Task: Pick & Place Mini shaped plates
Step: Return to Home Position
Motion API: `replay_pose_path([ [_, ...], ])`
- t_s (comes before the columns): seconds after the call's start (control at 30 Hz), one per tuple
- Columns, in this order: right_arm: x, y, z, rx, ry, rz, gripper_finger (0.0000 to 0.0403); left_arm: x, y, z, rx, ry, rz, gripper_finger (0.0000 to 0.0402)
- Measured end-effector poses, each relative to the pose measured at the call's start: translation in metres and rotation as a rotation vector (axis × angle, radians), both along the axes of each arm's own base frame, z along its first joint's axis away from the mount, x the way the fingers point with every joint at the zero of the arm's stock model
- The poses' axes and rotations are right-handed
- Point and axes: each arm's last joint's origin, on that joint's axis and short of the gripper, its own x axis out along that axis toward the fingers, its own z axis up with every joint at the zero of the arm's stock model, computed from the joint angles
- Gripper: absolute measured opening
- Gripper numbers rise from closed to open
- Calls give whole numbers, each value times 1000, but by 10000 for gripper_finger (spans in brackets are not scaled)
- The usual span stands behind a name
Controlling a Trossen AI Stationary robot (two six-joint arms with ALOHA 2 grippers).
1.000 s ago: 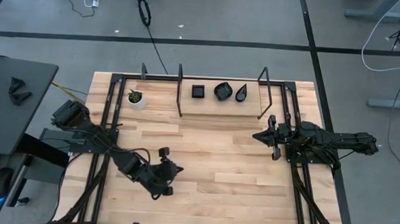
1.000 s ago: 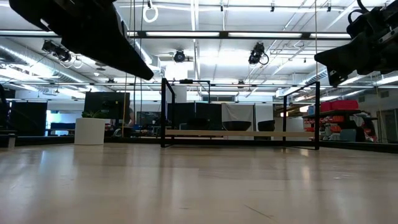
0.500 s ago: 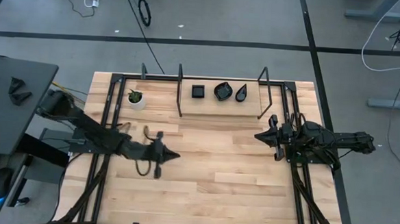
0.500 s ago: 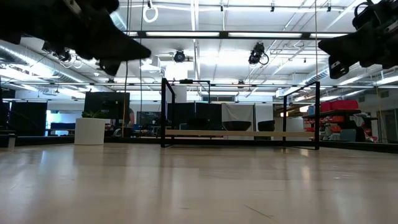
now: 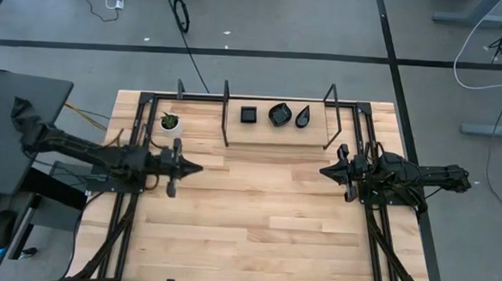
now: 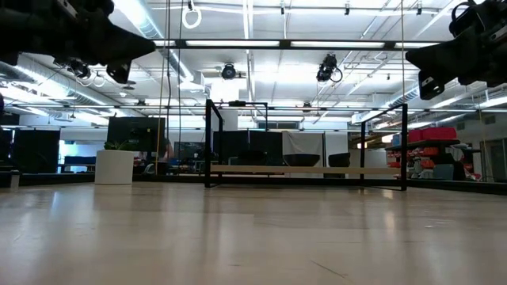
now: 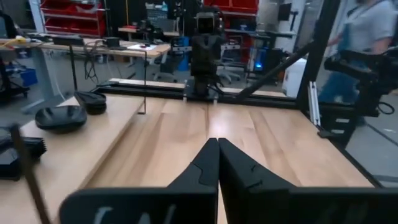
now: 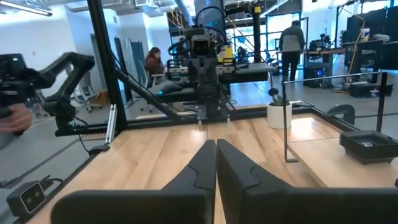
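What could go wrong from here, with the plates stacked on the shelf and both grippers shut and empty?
1. The left gripper hangs close to the white plant pot; a swing toward the shelf could knock the pot over.
2. The right gripper is near the shelf frame's right post; a bump there might jolt the square stack, the rounded stack and the teardrop stack.

Upper centre of the high view: on the shelf (image 5: 263, 128) sit the square plate (image 5: 248, 114) left, round plate (image 5: 279, 114) middle, teardrop plate (image 5: 303, 117) right. Pot (image 5: 171, 123) left of the shelf. Left gripper (image 5: 200, 166) mid-left, right gripper (image 5: 322, 171) mid-right, well apart
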Motion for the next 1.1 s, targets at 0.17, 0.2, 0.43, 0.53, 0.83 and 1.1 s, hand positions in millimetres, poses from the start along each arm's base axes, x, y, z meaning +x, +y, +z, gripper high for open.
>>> replay_pose_path([
  [0.17, 0, 0, 0, 0, 0, 0, 18, -20, 14, -4, -4, -10, -5, 2],
  [0.2, 0, 0, 0, 0, 0, 0, 18, -23, 16, -6, -5, -12, -3, 2],
  [0.43, 0, 0, 0, -1, 0, 0, 18, -41, 21, -26, -20, -90, -22, 2],
  [0.53, 0, 0, 0, -2, 1, 0, 18, -47, 21, -31, -7, -87, -29, 2],
  [0.83, 0, 0, -1, -2, 1, 0, 18, -52, 24, -36, 81, -45, -29, 2],
  [1.1, 0, 0, -1, 0, 2, 0, 18, -51, 25, -37, 130, -29, -23, 2],
])
